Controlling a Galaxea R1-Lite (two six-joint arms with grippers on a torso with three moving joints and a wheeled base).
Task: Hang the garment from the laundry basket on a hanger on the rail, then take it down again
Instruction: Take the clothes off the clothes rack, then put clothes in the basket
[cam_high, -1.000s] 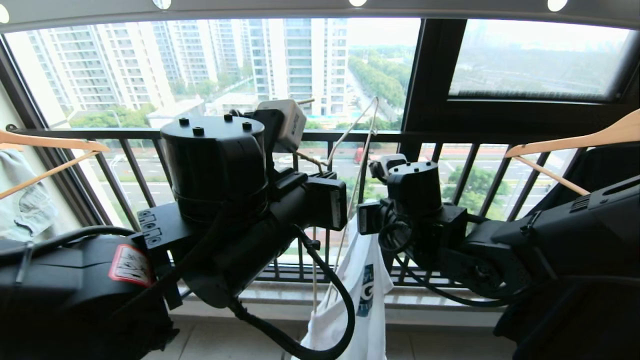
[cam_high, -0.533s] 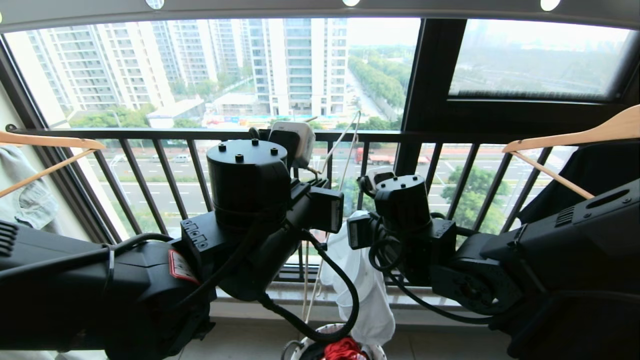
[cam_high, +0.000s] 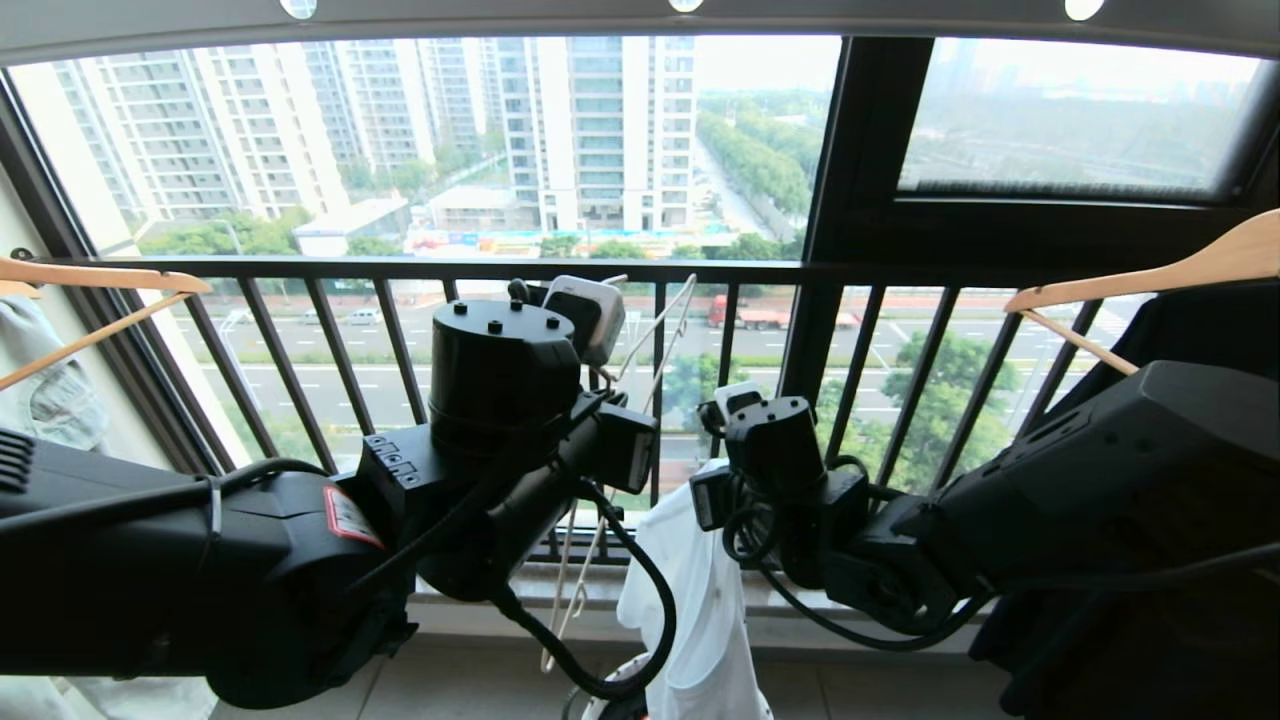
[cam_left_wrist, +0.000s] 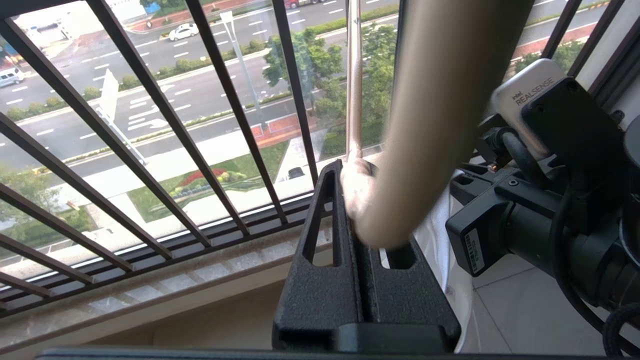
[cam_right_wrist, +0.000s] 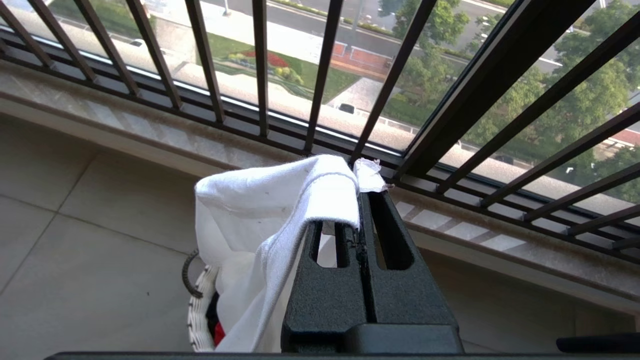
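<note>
White cotton, the T-shirt (cam_right_wrist: 270, 210) drapes from the tip of the right pincer (cam_right_wrist: 361, 200), whose fingers are pressed together on a fold of it. The cloth hangs down over the round woven basket (cam_right_wrist: 197, 312) on the tiled floor. Just beside it, the left pincer (cam_left_wrist: 352, 200) is clamped tight on the thin cream wire hanger (cam_high: 655, 335), which stands tilted before the black window railing (cam_high: 400, 270). Both arms reach forward, side by side.

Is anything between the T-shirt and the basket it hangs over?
Nothing visible. The T-shirt, pinched in the shut right gripper, hangs straight down above the laundry basket. The left gripper holds the hanger off to one side.
</note>
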